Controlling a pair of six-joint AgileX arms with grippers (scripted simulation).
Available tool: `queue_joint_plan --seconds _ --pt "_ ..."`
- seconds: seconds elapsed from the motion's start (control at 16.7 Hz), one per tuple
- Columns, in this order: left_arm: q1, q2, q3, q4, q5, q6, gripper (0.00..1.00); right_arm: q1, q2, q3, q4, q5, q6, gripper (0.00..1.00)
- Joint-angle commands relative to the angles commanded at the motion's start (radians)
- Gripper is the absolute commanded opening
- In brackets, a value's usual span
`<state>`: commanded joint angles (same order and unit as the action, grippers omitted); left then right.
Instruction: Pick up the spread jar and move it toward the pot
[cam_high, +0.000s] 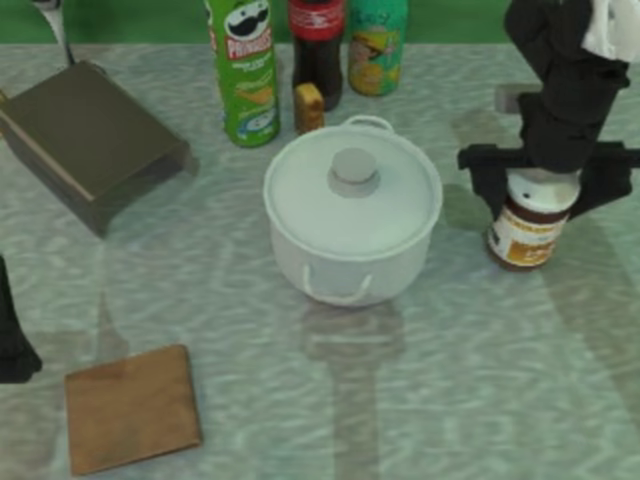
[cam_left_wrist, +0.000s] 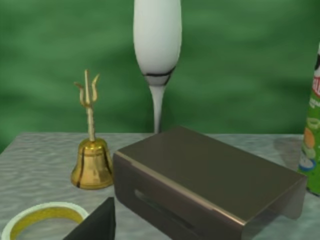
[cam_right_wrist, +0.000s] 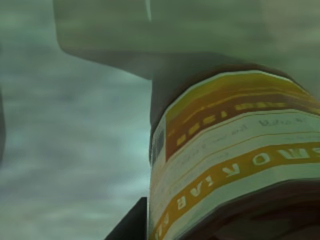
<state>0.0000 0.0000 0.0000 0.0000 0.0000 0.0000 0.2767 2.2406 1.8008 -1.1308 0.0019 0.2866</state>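
Spread jar right of the pot, upright, our right pincer closed around its white lid. Pringles can and cola bottle stand behind the pot. Left pincer parked at the counter's left edge.

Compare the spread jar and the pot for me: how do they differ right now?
The spread jar is small, dark brown with a white-and-orange label; the pot is far larger and all white. The jar sits under the right gripper at the table's right; the pot stands free, mid-table. The pot has loop handles; the jar has none. Both have white lids.
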Motion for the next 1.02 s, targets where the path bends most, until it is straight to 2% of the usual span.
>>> queue_joint_plan --seconds 0.06,0.84,1.02 --pt "0.000 0.000 0.000 0.000 0.000 0.000 1.00 0.000 0.000 0.000 0.000 0.000 0.000 0.00" --pt "0.000 0.000 0.000 0.000 0.000 0.000 1.00 0.000 0.000 0.000 0.000 0.000 0.000 0.98" --pt "0.000 0.000 0.000 0.000 0.000 0.000 1.00 0.000 0.000 0.000 0.000 0.000 0.000 1.00"
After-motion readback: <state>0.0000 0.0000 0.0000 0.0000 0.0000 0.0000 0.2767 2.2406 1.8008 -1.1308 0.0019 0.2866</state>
